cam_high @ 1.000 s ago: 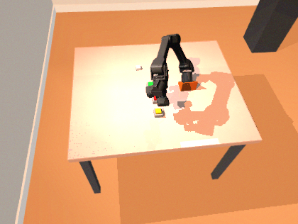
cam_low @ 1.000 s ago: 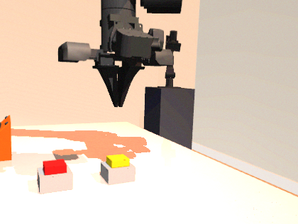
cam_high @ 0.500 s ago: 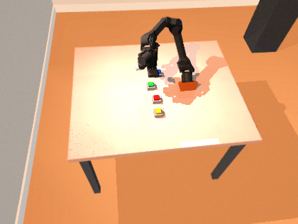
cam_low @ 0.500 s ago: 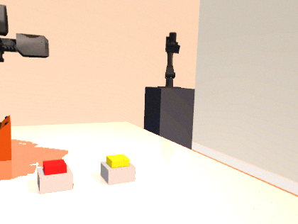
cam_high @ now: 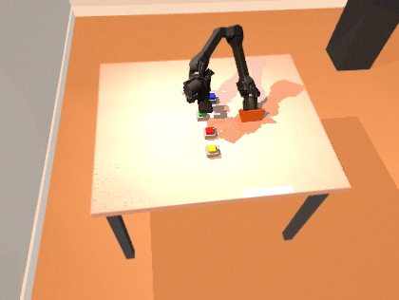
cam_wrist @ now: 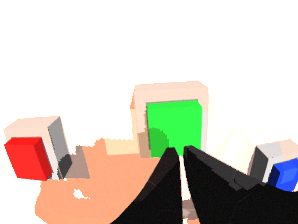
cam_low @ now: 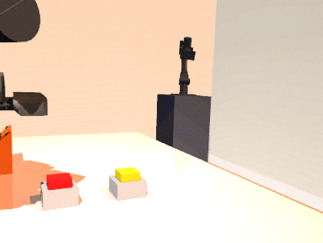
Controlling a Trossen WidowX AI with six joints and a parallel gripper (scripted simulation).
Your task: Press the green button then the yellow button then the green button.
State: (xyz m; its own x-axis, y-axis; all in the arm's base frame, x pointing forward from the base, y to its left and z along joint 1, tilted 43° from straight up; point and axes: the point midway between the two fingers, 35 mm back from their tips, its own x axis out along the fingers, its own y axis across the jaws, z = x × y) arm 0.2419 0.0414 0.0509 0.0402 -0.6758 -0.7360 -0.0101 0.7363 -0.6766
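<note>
The green button [cam_high: 202, 114] [cam_wrist: 175, 126] sits in a pale square housing. My gripper [cam_wrist: 180, 149] is shut and empty, its two fingertips together at the near edge of the green cap in the wrist view. A small shadow falls on the cap's lower left; I cannot tell whether the tips touch it. In the top view the dark arm partly covers this button. The yellow button [cam_high: 212, 149] [cam_low: 128, 174] stands at the near end of the row, away from the gripper, its cap raised. The fingertips are out of the exterior view.
The red button [cam_high: 209, 130] [cam_low: 59, 181] [cam_wrist: 27, 158] stands between green and yellow. The blue button [cam_high: 212, 96] [cam_wrist: 286, 175] is on green's other side. An orange panel [cam_high: 252, 115] [cam_low: 5, 154] stands by the arm's base. A small white object is partly hidden behind the arm.
</note>
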